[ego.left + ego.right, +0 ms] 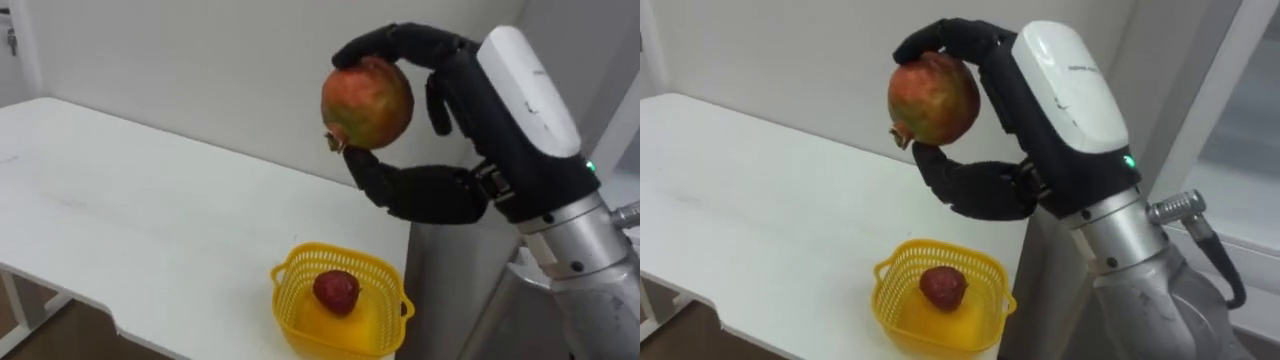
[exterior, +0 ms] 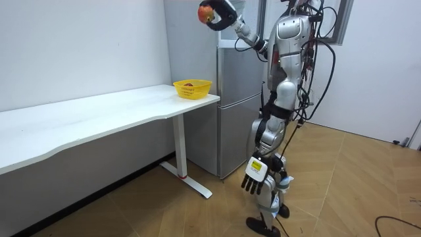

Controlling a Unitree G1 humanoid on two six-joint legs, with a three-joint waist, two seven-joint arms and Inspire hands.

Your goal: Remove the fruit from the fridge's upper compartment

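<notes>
- right hand (image 1: 440, 190) state?
- fingers wrapped round the pomegranate (image 1: 367, 102), held high above the yellow basket (image 1: 285, 290) on the table (image 1: 150, 220), likely to drop it in beside the red fruit (image 1: 336, 291). left hand (image 2: 255, 179) idle, fingers relaxed.

The yellow plastic mesh basket (image 1: 288, 315) is being cropped below; the white worktop (image 1: 120, 200) is running off left; black fingers (image 1: 400, 40) are hiding the far side of the red-green round fruit (image 1: 367, 100).

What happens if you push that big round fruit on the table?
The round fruit would probably roll, being nearly ball-shaped. It looks firm: the right hand curls round it without denting it. Its smooth skin may be slippery.
</notes>
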